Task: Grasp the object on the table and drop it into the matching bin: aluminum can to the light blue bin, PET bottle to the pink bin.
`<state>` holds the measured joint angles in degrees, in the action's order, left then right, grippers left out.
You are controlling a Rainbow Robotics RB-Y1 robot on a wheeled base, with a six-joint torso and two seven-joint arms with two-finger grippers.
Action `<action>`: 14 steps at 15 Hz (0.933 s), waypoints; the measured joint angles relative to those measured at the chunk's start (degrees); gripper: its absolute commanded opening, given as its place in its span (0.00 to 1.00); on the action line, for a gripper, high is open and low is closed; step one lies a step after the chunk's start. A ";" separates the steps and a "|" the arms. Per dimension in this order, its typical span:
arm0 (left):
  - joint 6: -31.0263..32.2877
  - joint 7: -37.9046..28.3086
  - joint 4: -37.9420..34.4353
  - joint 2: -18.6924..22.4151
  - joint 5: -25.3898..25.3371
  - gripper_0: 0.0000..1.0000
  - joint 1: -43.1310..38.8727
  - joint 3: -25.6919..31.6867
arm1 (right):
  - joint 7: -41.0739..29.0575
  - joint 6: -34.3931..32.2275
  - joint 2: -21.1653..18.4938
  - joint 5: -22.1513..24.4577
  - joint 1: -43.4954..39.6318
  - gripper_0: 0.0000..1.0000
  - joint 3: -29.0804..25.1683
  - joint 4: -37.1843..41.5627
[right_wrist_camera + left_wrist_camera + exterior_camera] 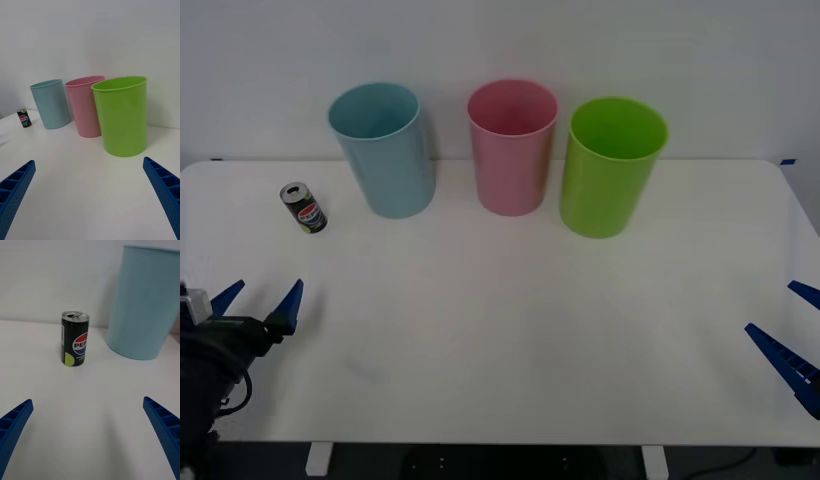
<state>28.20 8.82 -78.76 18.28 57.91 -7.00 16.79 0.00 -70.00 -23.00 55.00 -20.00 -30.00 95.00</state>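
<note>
A small dark aluminum can (304, 208) with a silver top and a round red, white and blue logo stands upright on the white table (500, 340), left of the light blue bin (384, 150). The pink bin (512, 146) stands to the right of the blue one. My left gripper (258, 301) hovers open at the table's front left, nearer me than the can (75, 339), which stands well ahead of its spread fingers beside the blue bin (146, 303). Open too, my right gripper (792, 335) sits at the front right edge. From there the can (24, 117), blue bin (51, 104) and pink bin (85, 105) are far off.
A lime green bin (610, 165) stands right of the pink one, closest to my right gripper (90, 195) and largest in its view (122, 114). A white wall rises just behind the bins. Bare tabletop spreads across the middle and front.
</note>
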 measured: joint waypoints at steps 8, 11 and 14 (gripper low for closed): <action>-3.88 1.17 14.51 -0.17 3.08 1.00 14.26 0.06 | 0.00 0.00 0.00 0.00 0.00 1.00 0.00 0.00; -5.40 1.54 18.46 -0.18 3.97 1.00 18.01 0.33 | 0.00 0.00 0.00 0.00 0.00 1.00 0.00 0.00; -7.55 1.67 21.61 -0.18 4.71 1.00 21.18 0.34 | 0.00 0.00 0.00 0.00 0.00 1.00 0.00 0.00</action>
<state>20.65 10.49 -57.15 18.10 62.63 14.19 17.13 0.00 -70.00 -23.00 55.00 -20.00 -30.00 95.00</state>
